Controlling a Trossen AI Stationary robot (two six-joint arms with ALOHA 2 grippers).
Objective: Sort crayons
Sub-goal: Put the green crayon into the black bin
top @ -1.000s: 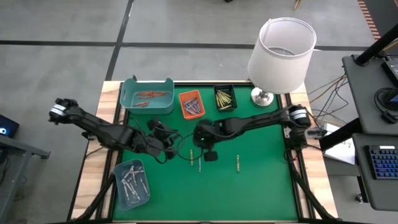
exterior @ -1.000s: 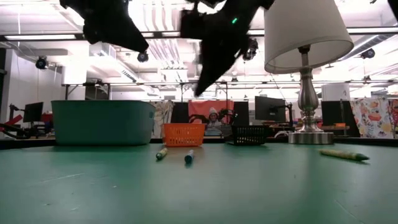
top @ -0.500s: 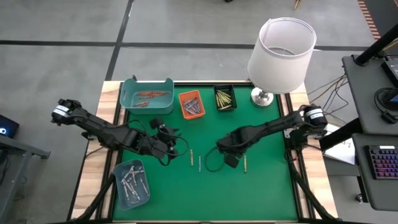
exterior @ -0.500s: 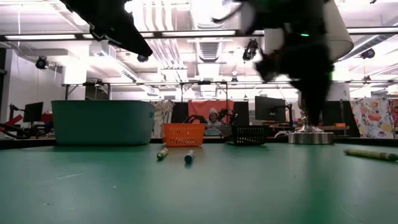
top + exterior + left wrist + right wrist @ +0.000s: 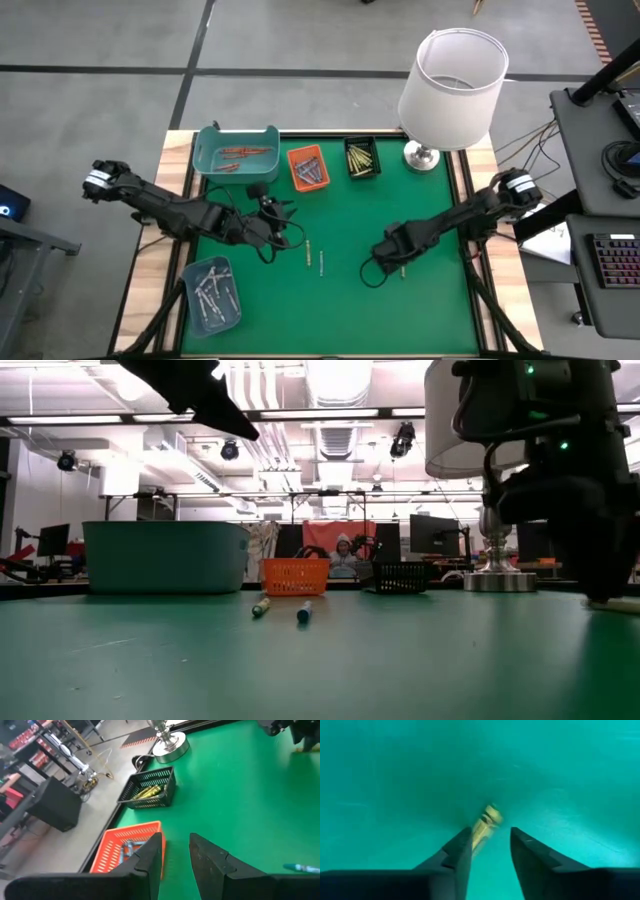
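Note:
A yellow-green crayon (image 5: 486,822) lies flat on the green mat toward the table's right. My right gripper (image 5: 490,845) points down over it, open, with one finger on each side; the crayon's near end runs behind one finger. In the high view this gripper (image 5: 398,258) is right of the table's middle. Two more crayons (image 5: 308,254) (image 5: 322,262) lie on the mat at the middle. My left gripper (image 5: 176,852) hovers open and empty above the mat left of the middle, shown in the high view (image 5: 277,225). My right gripper comes from above with its fingers (image 5: 460,851) astride the yellow-green crayon's end (image 5: 481,831), which lies on the mat. One finger hides that end, so I cannot tell whether it touches the crayon.
At the far edge stand a teal tray (image 5: 212,160) with red sticks, an orange tray (image 5: 297,170) and a black tray (image 5: 350,170) with yellow-green sticks. A pale tray (image 5: 190,275) with silvery sticks sits near left. A lamp (image 5: 452,85) stands at the far right.
My right gripper has swept from the table's middle toward the right and near edges, come down and rolled about its axis, ending over the yellow-green crayon. That crayon has shifted a little toward the table's right.

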